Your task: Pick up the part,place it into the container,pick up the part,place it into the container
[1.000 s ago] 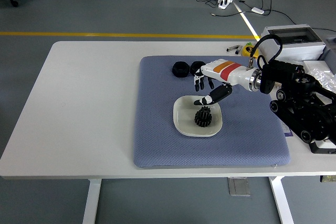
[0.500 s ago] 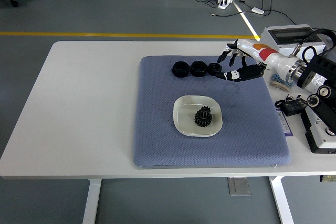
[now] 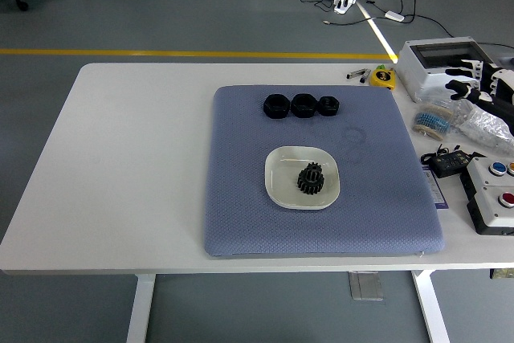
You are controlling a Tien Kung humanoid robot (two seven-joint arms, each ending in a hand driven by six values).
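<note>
Your right hand (image 3: 482, 84) sits out at the desk's right edge, over the clutter beside the grey box (image 3: 438, 58). Its dark fingers (image 3: 459, 86) look loosely spread and hold nothing, though only part of the hand shows. The left hand is not in view. One gear (image 3: 311, 177) lies in the white dish (image 3: 283, 168) — the container, set near the middle of the blue mat (image 3: 241, 198) so that a drop from above lands easily. Three black parts wait in a row near the mat's far edge: left part (image 3: 275, 106), middle part (image 3: 303, 104), small part (image 3: 329, 104). They lie close together and side by side, likely lined up for picking one by one.
</note>
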